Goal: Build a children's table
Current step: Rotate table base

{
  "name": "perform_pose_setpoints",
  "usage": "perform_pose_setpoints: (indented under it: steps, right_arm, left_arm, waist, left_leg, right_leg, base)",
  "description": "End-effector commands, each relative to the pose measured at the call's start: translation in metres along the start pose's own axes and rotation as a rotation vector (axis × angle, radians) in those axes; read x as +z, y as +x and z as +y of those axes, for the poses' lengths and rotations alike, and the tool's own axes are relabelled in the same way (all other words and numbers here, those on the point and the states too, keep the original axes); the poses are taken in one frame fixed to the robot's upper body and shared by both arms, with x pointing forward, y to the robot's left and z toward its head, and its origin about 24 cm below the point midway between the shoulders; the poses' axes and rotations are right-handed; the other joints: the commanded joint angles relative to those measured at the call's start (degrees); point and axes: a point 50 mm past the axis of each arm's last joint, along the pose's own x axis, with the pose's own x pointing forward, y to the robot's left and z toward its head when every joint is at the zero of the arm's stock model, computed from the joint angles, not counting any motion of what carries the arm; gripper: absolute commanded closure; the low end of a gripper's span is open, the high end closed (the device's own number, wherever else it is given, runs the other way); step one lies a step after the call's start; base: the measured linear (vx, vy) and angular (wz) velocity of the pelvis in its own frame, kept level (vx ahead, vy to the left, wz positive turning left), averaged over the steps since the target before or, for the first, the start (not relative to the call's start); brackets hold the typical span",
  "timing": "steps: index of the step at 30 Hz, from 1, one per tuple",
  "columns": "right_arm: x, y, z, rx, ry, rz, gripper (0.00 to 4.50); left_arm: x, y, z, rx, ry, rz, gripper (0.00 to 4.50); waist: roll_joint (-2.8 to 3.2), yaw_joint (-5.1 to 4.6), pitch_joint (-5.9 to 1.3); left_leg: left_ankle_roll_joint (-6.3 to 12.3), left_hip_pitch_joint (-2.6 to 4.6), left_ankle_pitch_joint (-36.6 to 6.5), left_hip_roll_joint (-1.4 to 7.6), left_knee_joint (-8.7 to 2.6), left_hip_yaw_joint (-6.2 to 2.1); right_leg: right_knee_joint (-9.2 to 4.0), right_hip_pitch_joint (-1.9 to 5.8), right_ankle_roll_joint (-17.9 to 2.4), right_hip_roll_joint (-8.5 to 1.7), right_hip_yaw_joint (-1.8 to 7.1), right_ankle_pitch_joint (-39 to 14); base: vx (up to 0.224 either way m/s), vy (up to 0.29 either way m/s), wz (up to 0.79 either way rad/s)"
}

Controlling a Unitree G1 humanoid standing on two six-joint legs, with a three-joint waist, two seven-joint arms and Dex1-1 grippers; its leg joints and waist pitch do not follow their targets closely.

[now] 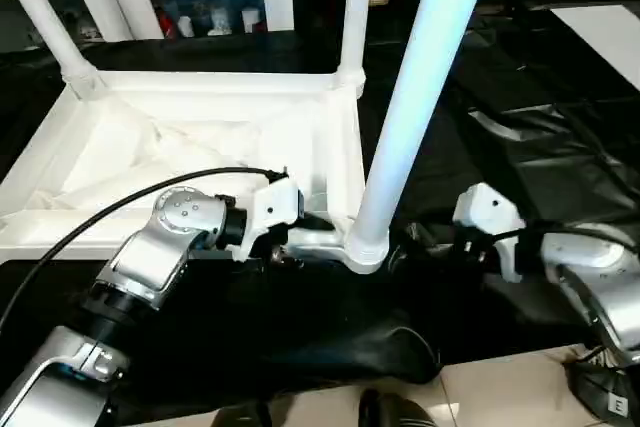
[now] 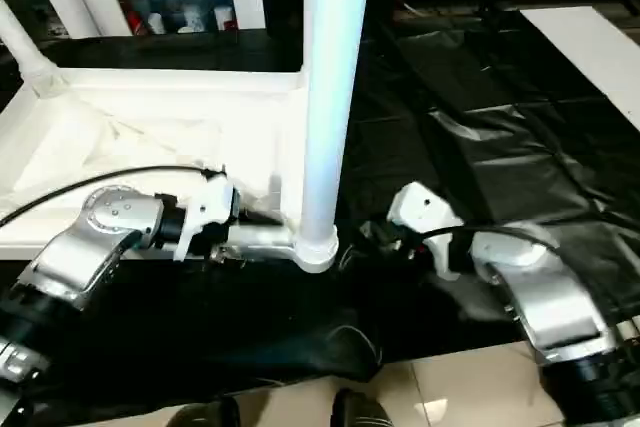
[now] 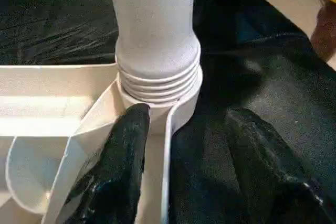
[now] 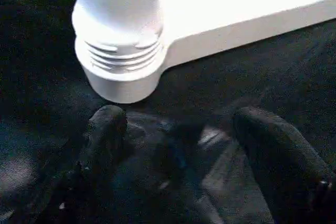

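Your left hand (image 3: 178, 145) straddles the tabletop (image 1: 200, 107) rim to steady it; the leg (image 1: 420, 87) stands. Your right hand (image 4: 173, 129) waits apart.

I see my right gripper (image 4: 178, 145) with jaws spread wide over black sheeting (image 4: 220, 82), just short of the leg (image 4: 118, 3) seated in the tabletop's corner socket (image 4: 123, 72).

One white tabletop (image 1: 200, 157) lies upside down on the black sheet (image 1: 520, 147). Three white legs stand in its corner sockets: a near leg (image 1: 420, 87), a far leg (image 1: 355, 7) and a far-left leg (image 1: 40, 12). Two robot hands show, the left hand (image 1: 300, 232) and the right hand (image 1: 430, 237).
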Motion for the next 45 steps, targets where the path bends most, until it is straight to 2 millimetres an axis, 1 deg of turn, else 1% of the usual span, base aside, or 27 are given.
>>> perform_pose_setpoints:
  steps: [1,4,7,8,9,11,12,14,15,16,17,19,20,21,22,25,26,30,31,33,35,36,38,42,43,44,45]
  right_arm:
    - [0.006,-0.001,0.001,0.009,-0.013,-0.011,0.77]
    - [0.007,0.002,0.002,0.009,-0.017,-0.012,0.77]
    - [0.01,0.007,0.009,0.027,-0.021,-0.02,0.77]
    - [0.01,0.01,0.012,0.042,-0.024,-0.023,0.77]
    - [0.011,0.013,0.014,0.056,-0.027,-0.025,0.77]
    - [0.01,0.014,0.016,0.061,-0.028,-0.025,0.77]
    - [0.013,0.015,0.016,0.066,-0.026,-0.033,0.77]
    - [0.014,0.016,0.016,0.069,-0.026,-0.037,0.77]
    - [0.015,0.016,0.015,0.071,-0.027,-0.043,0.77]
    - [0.016,0.017,0.015,0.07,-0.031,-0.043,0.77]
    - [0.016,0.017,0.015,0.07,-0.031,-0.043,0.77]
    - [0.016,0.015,0.015,0.064,-0.03,-0.042,0.77]
    - [0.016,0.013,0.013,0.056,-0.024,-0.043,0.77]
    - [0.016,0.013,0.013,0.056,-0.024,-0.043,0.77]
    - [0.015,0.012,0.013,0.052,-0.023,-0.041,0.77]
    - [0.013,0.01,0.014,0.045,-0.021,-0.029,0.77]
    - [0.014,0.009,0.015,0.04,-0.009,-0.039,0.77]
    - [0.013,0.009,0.015,0.036,-0.01,-0.035,0.77]
    - [0.012,0.01,0.013,0.017,-0.008,-0.032,0.77]
    - [0.013,0.01,0.01,-0.001,-0.004,-0.043,0.77]
    - [0.016,0.012,0.007,-0.021,0.022,-0.075,0.77]
    - [0.016,0.012,0.006,-0.023,0.033,-0.085,0.77]
    - [0.016,0.013,0.006,-0.023,0.053,-0.1,0.77]
    - [0.014,0.016,0.006,-0.03,0.114,-0.147,0.45]
    - [0.014,0.017,0.007,-0.027,0.115,-0.15,0.32]
    - [0.013,0.018,0.009,-0.008,0.112,-0.146,0.18]
    - [0.012,0.02,0.011,0.006,0.113,-0.145,0.08]
  left_arm:
    - [-0.002,-0.001,0.001,-0.009,0.025,0.054,2.19]
    - [-0.008,-0.002,0.004,0.01,0.036,0.101,2.56]
    - [-0.014,-0.004,0.009,0.059,0.054,0.139,2.63]
    - [-0.016,-0.006,0.008,0.065,0.055,0.143,2.63]
    - [-0.017,-0.007,0.007,0.063,0.06,0.147,2.84]
    - [-0.019,-0.008,0.005,0.057,0.067,0.152,3.01]
    - [-0.019,-0.009,0.006,0.066,0.066,0.153,3.01]
    - [-0.019,-0.01,0.006,0.07,0.065,0.153,3.06]
    - [-0.019,-0.01,0.006,0.071,0.067,0.153,3.06]
    - [-0.02,-0.008,0.006,0.053,0.074,0.162,3.35]
    - [-0.02,-0.008,0.006,0.053,0.074,0.162,3.41]
    - [-0.02,-0.006,0.005,0.037,0.076,0.165,3.46]
    - [-0.02,-0.003,0.006,0.018,0.084,0.171,3.6]
    - [-0.02,-0.003,0.006,0.018,0.084,0.171,3.75]
    - [-0.02,-0.001,0.006,0.007,0.091,0.177,3.83]
    - [-0.02,0.002,0.007,-0.01,0.103,0.186,4.02]
    - [-0.02,0.003,0.007,-0.023,0.105,0.193,4.17]
    - [-0.021,0.0,0.009,-0.045,0.111,0.213,4.33]
    - [-0.021,0.0,0.009,-0.051,0.107,0.219,4.45]
    - [-0.021,-0.001,0.009,-0.049,0.105,0.22,4.45]
    - [-0.022,-0.001,0.01,-0.041,0.096,0.225,4.45]
    - [-0.022,0.0,0.01,-0.038,0.092,0.227,4.45]
    - [-0.024,0.0,0.01,-0.012,0.052,0.204,4.45]
    - [-0.025,0.004,0.005,0.061,-0.094,0.09,4.5]
    - [-0.025,0.004,0.004,0.066,-0.102,0.084,4.5]
    - [-0.027,0.007,0.0,0.056,-0.109,0.093,4.5]
    - [-0.03,0.008,-0.003,0.052,-0.115,0.108,4.5]
  waist:
    - [0.28,0.27,-4.08]
    - [0.09,0.25,-4.07]
    - [0.15,0.16,-4.05]
    - [-0.42,-0.02,-3.99]
    - [-0.05,0.03,-3.99]
    - [-0.75,-0.12,-4.17]
    - [-0.6,-0.18,-3.87]
    - [-0.47,-0.2,-3.84]
    - [-0.9,-0.29,-3.87]
    - [-0.68,-0.27,-3.78]
    - [-0.56,-0.3,-3.9]
    - [-0.75,-0.34,-3.91]
    - [-0.24,-0.27,-3.89]
    - [-0.4,-0.36,-3.82]
    - [-0.01,-0.21,-3.9]
    - [-0.22,-0.28,-3.78]
    - [-0.01,-0.22,-3.58]
    - [0.08,-0.04,-3.69]
    - [0.42,-0.02,-3.93]
    - [0.2,0.01,-4.03]
    - [0.31,0.05,-4.11]
    - [0.05,0.04,-4.15]
    - [0.18,0.12,-4.15]
    - [-0.36,-0.05,-4.48]
    - [-0.33,-0.15,-4.5]
    - [-0.36,-0.19,-4.84]
    - [-0.21,-0.27,-4.83]
  left_leg:
    - [3.4,0.6,-12.4,1.07,-3.25,-0.83]
    - [3.67,0.49,-11.84,1.0,-3.2,-0.88]
    - [3.75,0.41,-11.11,1.01,-3.2,-0.89]
    - [3.86,0.32,-10.98,0.96,-3.18,-0.78]
    - [3.8,0.31,-10.84,1.07,-3.27,-0.93]
    - [4.08,0.34,-10.45,1.16,-3.25,-0.84]
    - [4.08,0.35,-10.76,1.17,-3.31,-0.81]
    - [3.93,0.46,-11.13,1.25,-3.35,-0.8]
    - [3.92,0.46,-11.22,1.22,-3.35,-0.73]
    - [3.93,0.43,-11.13,1.2,-3.4,-0.79]
    - [3.92,0.45,-11.01,1.21,-3.34,-0.77]
    - [3.97,0.4,-10.62,1.2,-3.36,-0.76]
    - [3.98,0.46,-10.59,1.19,-3.34,-0.76]
    - [4.04,0.42,-10.74,1.11,-3.35,-0.67]
    - [3.83,0.48,-10.82,1.17,-3.35,-0.77]
    - [3.57,0.52,-11.78,1.21,-3.43,-0.76]
    - [3.52,0.53,-12.01,1.21,-3.51,-0.81]
    - [3.01,0.53,-12.62,1.17,-3.6,-0.88]
    - [2.86,0.64,-12.58,1.19,-3.5,-0.85]
    - [2.8,0.52,-12.13,1.13,-3.47,-0.85]
    - [2.88,0.53,-11.67,1.17,-3.42,-0.83]
    - [3.05,0.52,-11.66,1.15,-3.4,-0.79]
    - [3.14,0.6,-11.55,1.22,-3.4,-0.77]
    - [3.19,0.41,-10.96,1.24,-3.29,-0.74]
    - [3.43,0.19,-10.63,1.01,-3.24,-0.78]
    - [3.47,0.37,-10.35,1.0,-3.13,-0.71]
    - [3.75,0.27,-9.77,1.12,-3.15,-0.78]
  right_leg:
    - [-4.58,3.8,-12.23,-3.24,2.42,-14.2]
    - [-4.49,3.88,-11.98,-3.3,2.41,-14.55]
    - [-4.51,3.85,-11.33,-3.4,2.41,-15.14]
    - [-4.6,3.8,-11.1,-3.28,2.43,-15.27]
    - [-4.47,3.8,-11.0,-3.44,2.42,-15.49]
    - [-4.47,3.72,-10.73,-3.5,2.48,-15.81]
    - [-4.53,3.49,-10.58,-3.52,2.5,-16.79]
    - [-4.65,3.4,-10.39,-3.58,2.54,-17.54]
    - [-4.73,3.4,-10.23,-3.51,2.55,-17.77]
    - [-4.69,3.37,-10.08,-3.54,2.55,-17.96]
    - [-4.7,3.42,-10.02,-3.58,2.58,-17.8]
    - [-4.69,3.45,-10.05,-3.59,2.59,-17.27]
    - [-4.64,3.4,-10.19,-3.59,2.6,-16.86]
    - [-4.8,3.36,-10.17,-3.5,2.58,-16.97]
    - [-4.65,3.45,-10.4,-3.61,2.59,-16.75]
    - [-4.86,3.46,-10.47,-3.56,2.59,-17.17]
    - [-4.93,3.35,-10.4,-3.58,2.59,-17.57]
    - [-5.04,3.48,-9.97,-3.6,2.56,-18.35]
    - [-5.05,3.53,-10.42,-3.68,2.55,-17.9]
    - [-4.86,3.66,-10.91,-3.56,2.52,-16.74]
    - [-4.73,3.63,-11.44,-3.62,2.54,-15.64]
    - [-4.69,3.65,-11.66,-3.61,2.53,-15.48]
    - [-4.77,3.61,-11.89,-3.63,2.52,-15.73]
    - [-4.56,3.9,-11.99,-3.78,2.5,-16.52]
    - [-4.77,3.96,-11.45,-3.76,2.43,-17.6]
    - [-4.72,4.01,-11.27,-3.71,2.45,-17.64]
    - [-4.62,3.96,-11.18,-3.64,2.47,-16.99]
  base:
    - [0.0,0.0,0.0]
    - [0.0,0.0,0.0]
    - [0.0,0.0,0.0]
    - [0.0,0.0,0.0]
    - [0.0,0.0,0.0]
    - [0.0,0.0,0.0]
    - [0.0,0.0,0.0]
    - [0.0,0.0,0.0]
    - [0.0,0.0,0.0]
    - [0.0,0.0,0.0]
    - [0.0,0.0,0.0]
    - [0.0,0.0,0.0]
    - [0.0,0.0,0.0]
    - [0.0,0.0,0.0]
    - [0.0,0.0,0.0]
    - [0.0,0.0,0.0]
    - [0.0,0.0,0.0]
    - [0.0,0.0,0.0]
    - [0.0,0.0,0.0]
    - [0.0,0.0,0.0]
    - [0.0,0.0,0.0]
    - [0.0,0.0,0.0]
    - [0.0,0.0,0.0]
    - [0.0,0.0,0.0]
    - [0.0,0.0,0.0]
    - [0.0,0.0,0.0]
    - [0.0,0.0,0.0]
